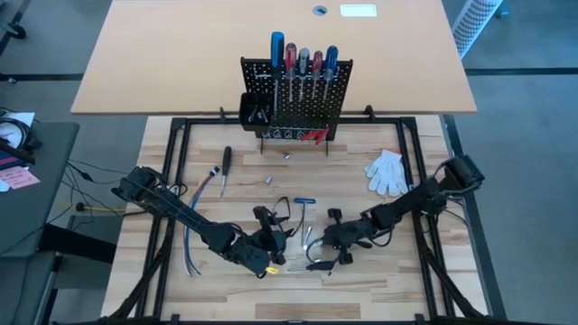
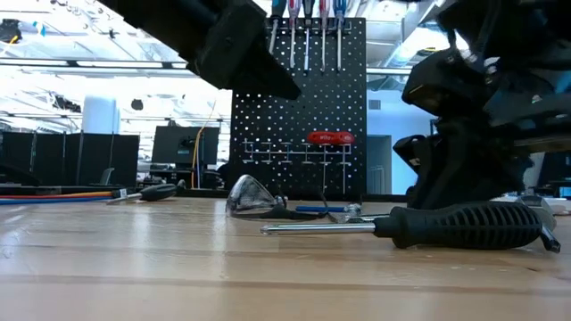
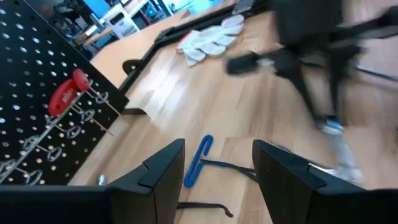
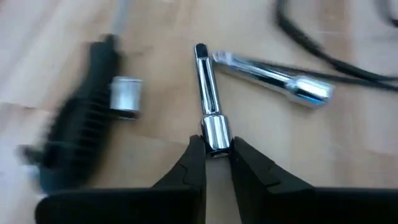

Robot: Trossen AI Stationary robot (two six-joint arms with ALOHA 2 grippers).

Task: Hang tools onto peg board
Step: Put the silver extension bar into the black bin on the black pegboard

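The black peg board (image 1: pixel 295 95) stands at the table's far side with several screwdrivers on its top rail and red pliers (image 3: pixel 65 93) on a hook. My right gripper (image 4: pixel 216 149) is low over the table's middle (image 1: pixel 332 251), shut on a small silver metal bit (image 4: pixel 208 93). A black-handled screwdriver (image 2: pixel 464 225) lies flat beside it. My left gripper (image 3: pixel 214 168) is open and empty above the table (image 1: pixel 269 221), with a blue-handled hex key (image 3: pixel 199 158) lying on the table beyond its fingers. My right gripper pinches the silver bit by its thicker near end (image 4: pixel 216 134) between its two fingertips. The fingers lie along the bit, which points straight away from them. Whether the bit is clear of the table, I cannot tell.
A second silver bit (image 4: pixel 273 71) and a silver socket (image 4: pixel 126 96) lie close by. Another black-handled screwdriver (image 1: pixel 226 167) lies toward the left, loose cables (image 1: pixel 190 226) at the near left, a white glove (image 1: pixel 386 171) at the right.
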